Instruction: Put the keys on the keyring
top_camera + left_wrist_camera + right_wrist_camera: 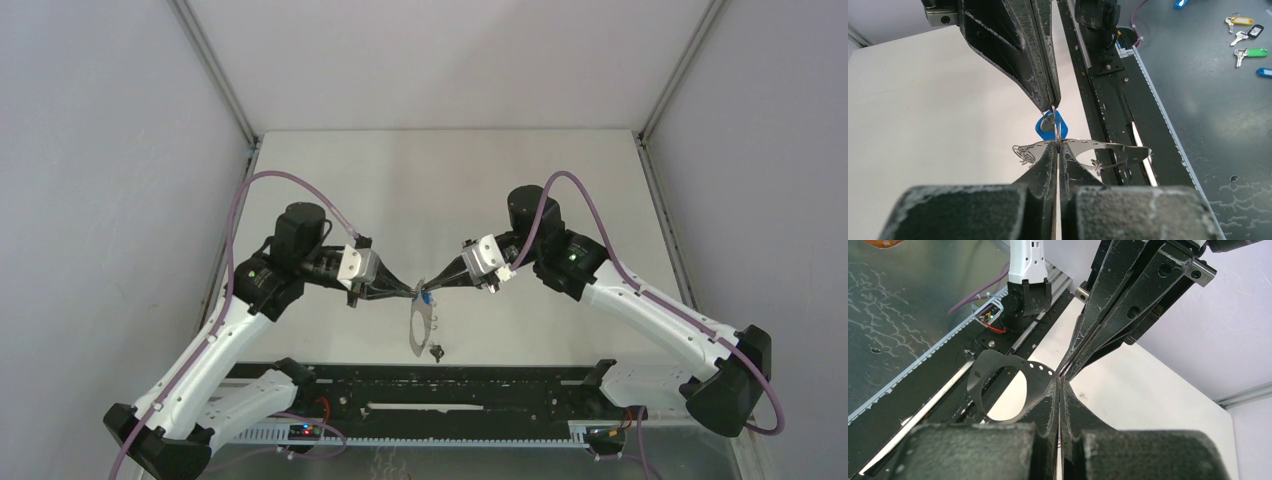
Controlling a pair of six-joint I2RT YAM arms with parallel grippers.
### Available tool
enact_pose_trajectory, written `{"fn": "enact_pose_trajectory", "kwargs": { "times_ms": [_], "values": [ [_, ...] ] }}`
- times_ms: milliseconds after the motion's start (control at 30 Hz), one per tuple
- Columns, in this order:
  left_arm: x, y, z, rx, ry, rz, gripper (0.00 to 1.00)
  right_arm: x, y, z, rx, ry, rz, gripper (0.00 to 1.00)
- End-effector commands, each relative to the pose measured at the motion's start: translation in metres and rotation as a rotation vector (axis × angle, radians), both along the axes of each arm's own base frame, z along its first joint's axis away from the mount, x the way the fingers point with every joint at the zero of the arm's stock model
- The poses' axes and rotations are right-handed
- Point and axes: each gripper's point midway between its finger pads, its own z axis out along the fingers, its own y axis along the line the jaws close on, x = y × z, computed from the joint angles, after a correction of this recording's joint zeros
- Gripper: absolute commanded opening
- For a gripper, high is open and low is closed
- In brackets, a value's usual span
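My two grippers meet tip to tip above the table's near middle. My left gripper point(412, 291) is shut on the edge of the keyring point(420, 325), a thin grey loop with a row of holes, which hangs below the tips. In the left wrist view point(1057, 146) the keyring point(1108, 147) stretches to the right. My right gripper point(432, 288) is shut on the small ring of the blue-headed key point(427, 297), whose blue head point(1044, 127) shows just above the keyring. The black-headed key point(436, 350) sits at the keyring's lower end. In the right wrist view the keyring point(998, 365) shows left of my shut tips point(1062, 379); the blue key is hidden.
A black rail point(430, 385) runs across the table under the keyring. Grey walls close in the table on the left, back and right. Several spare keys with coloured tags point(1248, 35) lie on the table's dark surface.
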Motion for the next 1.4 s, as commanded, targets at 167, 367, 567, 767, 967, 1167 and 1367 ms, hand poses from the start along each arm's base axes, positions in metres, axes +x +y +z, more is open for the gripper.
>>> {"fn": "enact_pose_trajectory", "kwargs": {
  "times_ms": [167,367,567,767,967,1167,1367],
  "values": [
    [0.0,-0.004,0.021,-0.052,-0.052,-0.018,0.0,-0.003,0.004,0.021,0.049,-0.032,0.021,0.0],
    [0.001,-0.005,0.02,-0.05,-0.046,-0.014,0.0,-0.005,0.005,0.022,0.053,-0.03,0.03,0.0],
    [0.0,-0.004,0.02,-0.052,-0.045,-0.017,0.0,-0.003,0.007,0.021,0.052,-0.028,0.021,0.0],
    [0.0,-0.004,0.019,-0.051,-0.045,-0.019,0.0,0.002,0.008,0.024,0.061,-0.034,0.0,0.0],
    [0.001,-0.005,0.018,-0.049,-0.044,-0.012,0.0,-0.002,0.008,0.024,0.06,-0.027,0.019,0.0],
    [0.0,-0.004,0.016,-0.046,-0.035,-0.008,0.0,0.003,0.001,0.021,0.04,-0.027,-0.01,0.0],
    [-0.002,-0.003,0.018,-0.05,-0.035,-0.008,0.0,0.009,-0.007,0.014,0.013,-0.028,-0.045,0.0]
  ]
}}
